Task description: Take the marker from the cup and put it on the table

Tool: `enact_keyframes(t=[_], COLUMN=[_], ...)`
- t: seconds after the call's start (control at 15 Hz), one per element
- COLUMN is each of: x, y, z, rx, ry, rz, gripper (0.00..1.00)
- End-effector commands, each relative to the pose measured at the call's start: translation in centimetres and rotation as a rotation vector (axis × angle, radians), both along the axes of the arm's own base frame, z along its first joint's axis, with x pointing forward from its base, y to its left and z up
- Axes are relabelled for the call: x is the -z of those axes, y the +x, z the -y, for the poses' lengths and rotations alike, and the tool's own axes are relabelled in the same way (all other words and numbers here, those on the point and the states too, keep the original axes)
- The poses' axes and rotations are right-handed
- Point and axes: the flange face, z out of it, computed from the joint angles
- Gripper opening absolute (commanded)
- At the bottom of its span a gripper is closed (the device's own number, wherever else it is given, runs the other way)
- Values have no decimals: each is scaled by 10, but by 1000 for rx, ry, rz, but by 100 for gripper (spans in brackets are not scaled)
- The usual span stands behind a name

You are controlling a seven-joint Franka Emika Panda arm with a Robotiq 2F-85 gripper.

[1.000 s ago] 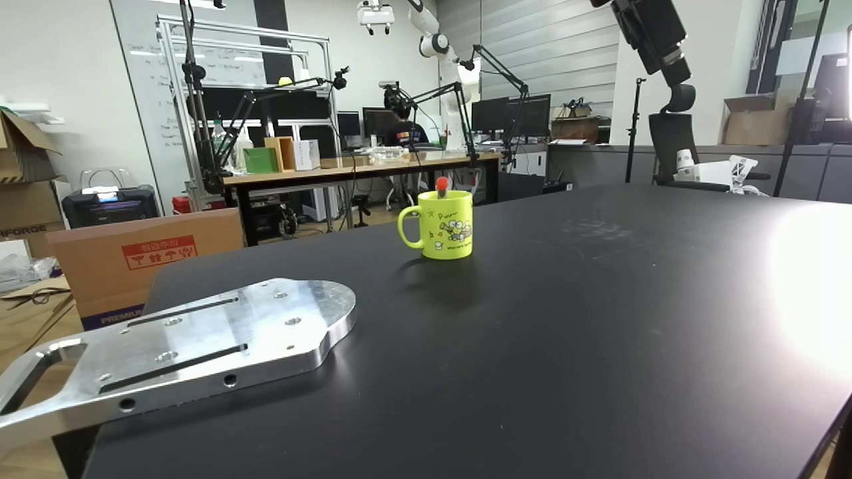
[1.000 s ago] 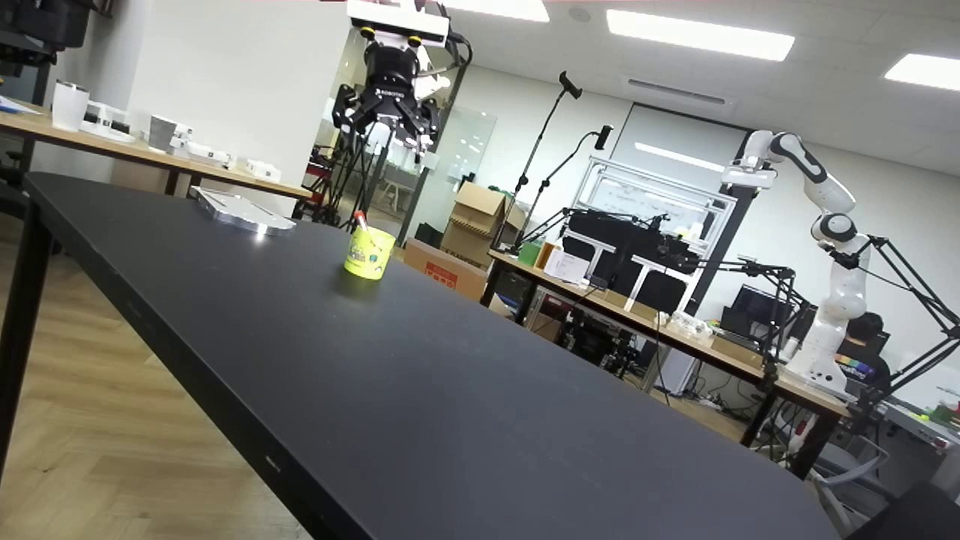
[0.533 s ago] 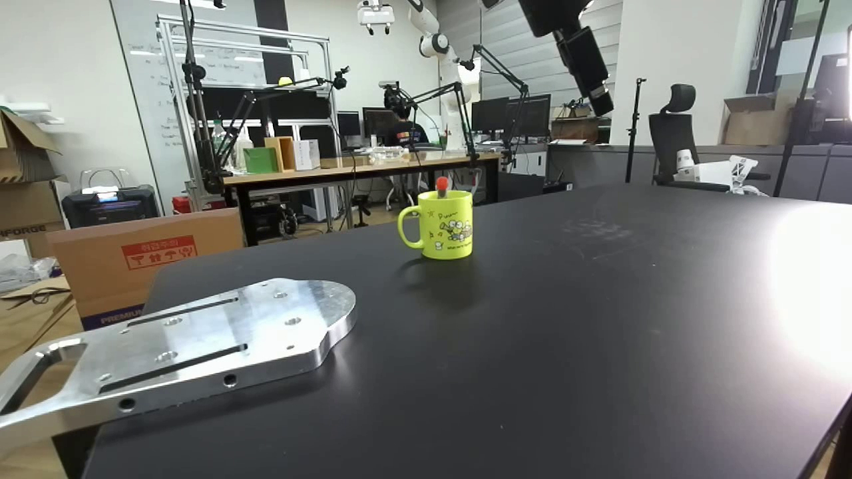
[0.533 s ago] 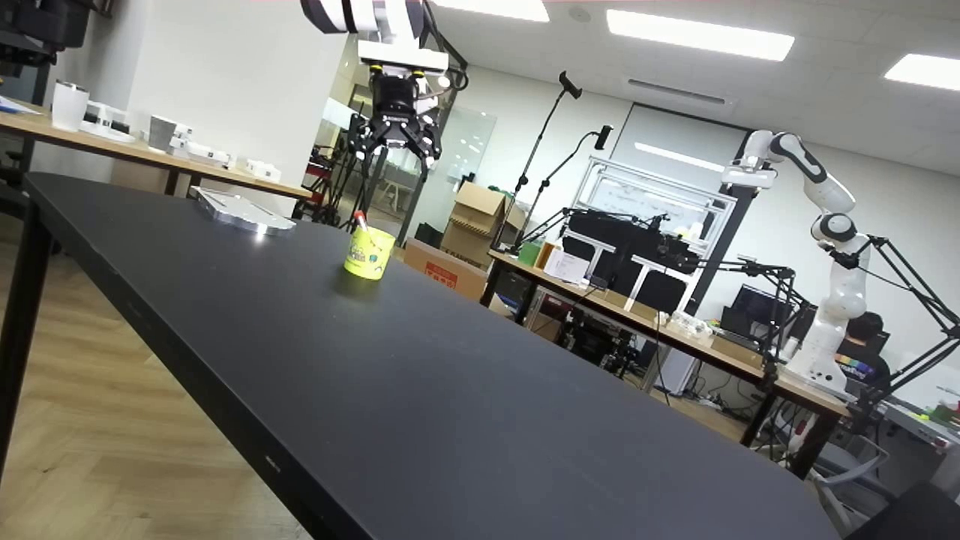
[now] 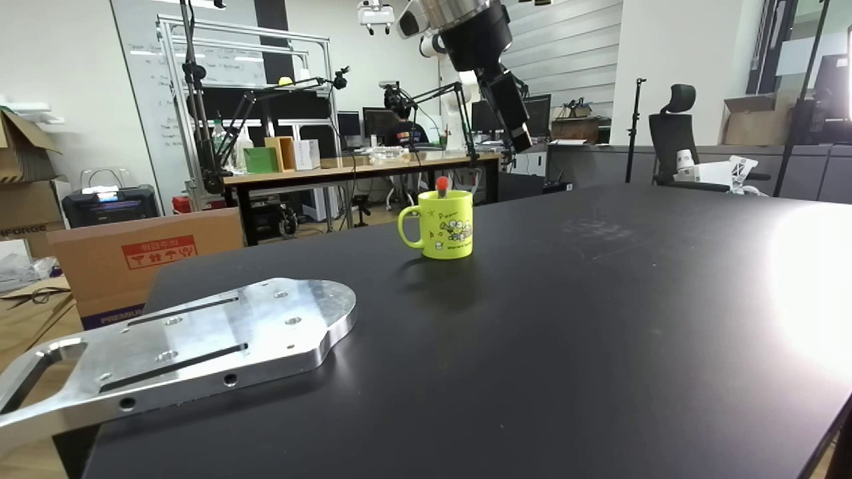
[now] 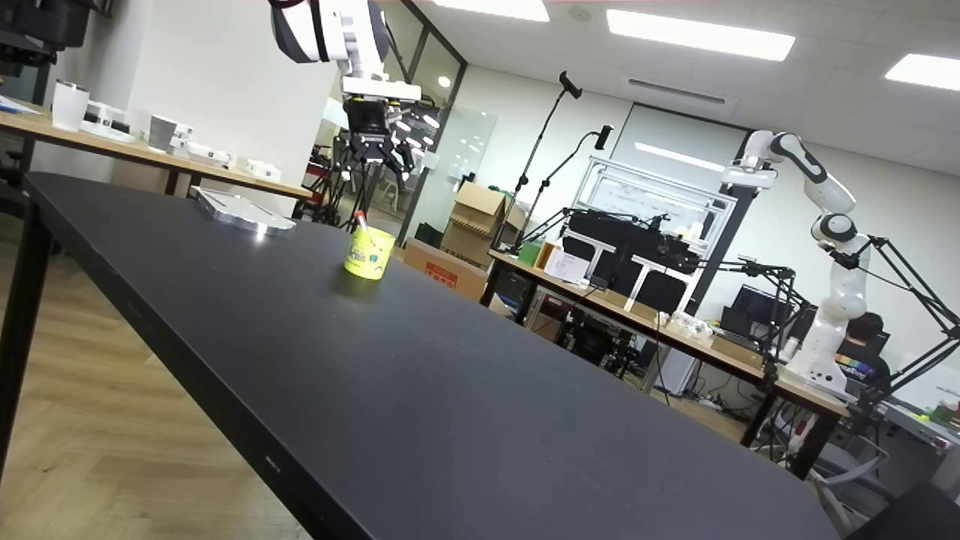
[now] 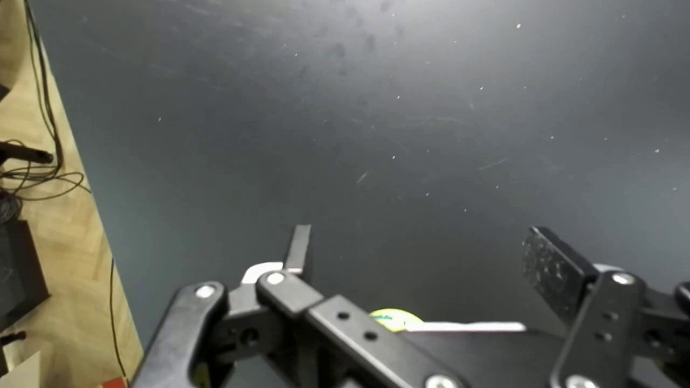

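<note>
Looking matt, faintly scratched across the black tabletop (image 7: 345,145). Appearing smooth on the yellow-green mug (image 5: 437,229). Gleaming as metal on the slotted plate (image 5: 213,332). Showing dull cardboard on the red-labelled box (image 5: 143,285), wood grain along the floor (image 6: 112,435).

The Panda arm (image 6: 341,34) is cut off by the upper edge in an exterior view. The Robotiq gripper (image 7: 418,248) is pointed downward, apparently slightly tilted, its fingers (image 7: 552,269) spread wide apart.
</note>
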Motion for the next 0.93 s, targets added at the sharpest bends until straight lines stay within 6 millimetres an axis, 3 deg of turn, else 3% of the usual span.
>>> enact_keyframes(t=[0.0, 0.87], x=[9, 39], y=[20, 41], z=[-23, -48], rx=[-138, -295], ry=[-7, 104], rz=[47, 56], gripper=[100, 100])
